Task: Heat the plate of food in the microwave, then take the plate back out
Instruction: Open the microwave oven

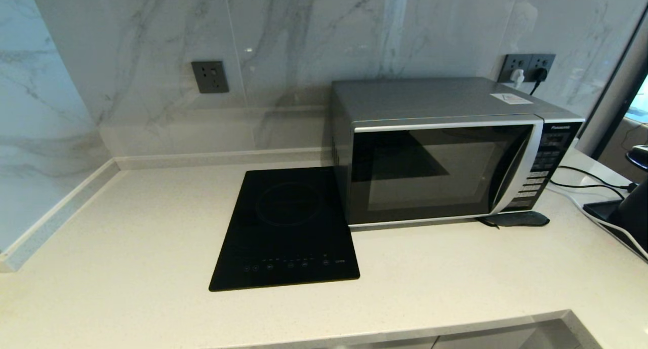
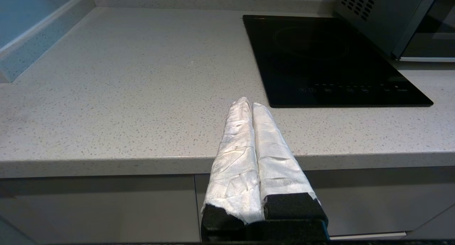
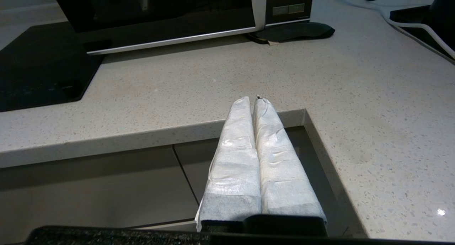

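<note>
The silver-grey microwave (image 1: 445, 151) stands at the back right of the counter, its dark glass door closed; its vented side (image 2: 384, 17) and its lower door (image 3: 160, 21) also show. No plate of food is in view. My left gripper (image 2: 249, 103) hangs shut and empty just off the counter's front edge, left of the cooktop. My right gripper (image 3: 251, 100) is shut and empty too, over the counter's front edge before the microwave. Neither arm shows in the head view.
A flat black glass cooktop (image 1: 286, 227) lies left of the microwave. A dark flat pad (image 1: 519, 219) sits under the microwave's right front corner. Cables (image 1: 587, 184) and a black device (image 1: 628, 212) crowd the right end. The counter comes forward at the front right (image 3: 309, 124).
</note>
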Robot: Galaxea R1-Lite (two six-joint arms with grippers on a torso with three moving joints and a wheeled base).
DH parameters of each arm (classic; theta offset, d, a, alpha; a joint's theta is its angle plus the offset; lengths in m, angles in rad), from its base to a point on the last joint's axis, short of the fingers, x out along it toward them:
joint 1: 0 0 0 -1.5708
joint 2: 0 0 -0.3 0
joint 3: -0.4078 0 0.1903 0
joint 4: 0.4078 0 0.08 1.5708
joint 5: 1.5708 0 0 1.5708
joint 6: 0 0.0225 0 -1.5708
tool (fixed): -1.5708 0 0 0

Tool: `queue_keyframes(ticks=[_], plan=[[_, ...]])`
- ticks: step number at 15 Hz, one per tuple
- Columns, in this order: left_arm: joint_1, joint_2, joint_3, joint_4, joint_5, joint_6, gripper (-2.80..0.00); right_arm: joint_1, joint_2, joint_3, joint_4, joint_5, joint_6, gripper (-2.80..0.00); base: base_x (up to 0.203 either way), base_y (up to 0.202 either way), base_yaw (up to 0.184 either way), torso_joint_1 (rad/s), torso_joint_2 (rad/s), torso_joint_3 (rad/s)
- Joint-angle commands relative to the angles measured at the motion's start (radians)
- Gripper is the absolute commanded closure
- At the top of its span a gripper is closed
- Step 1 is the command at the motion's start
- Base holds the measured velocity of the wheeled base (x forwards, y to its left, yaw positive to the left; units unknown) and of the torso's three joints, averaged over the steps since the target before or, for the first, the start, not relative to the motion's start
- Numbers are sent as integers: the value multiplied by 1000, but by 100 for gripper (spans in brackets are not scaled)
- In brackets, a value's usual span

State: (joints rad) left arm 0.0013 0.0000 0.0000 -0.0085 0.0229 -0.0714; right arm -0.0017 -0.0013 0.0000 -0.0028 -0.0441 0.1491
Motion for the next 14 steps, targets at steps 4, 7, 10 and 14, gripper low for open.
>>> queue_keyframes(ticks=[4,7,10,14], plan=[[0,2,0,-1,0,-1,0,0,1,2,0,0,1,0,0,0,0,0,0,0],[0,2,0,-1,0,-1,0,0,1,2,0,0,1,0,0,0,0,0,0,0],[0,2,0,-1,0,-1,0,0,1,2,0,0,1,0,0,0,0,0,0,0],[0,2,0,-1,0,-1,0,0,1,2,0,0,1,0,0,0,0,0,0,0]])
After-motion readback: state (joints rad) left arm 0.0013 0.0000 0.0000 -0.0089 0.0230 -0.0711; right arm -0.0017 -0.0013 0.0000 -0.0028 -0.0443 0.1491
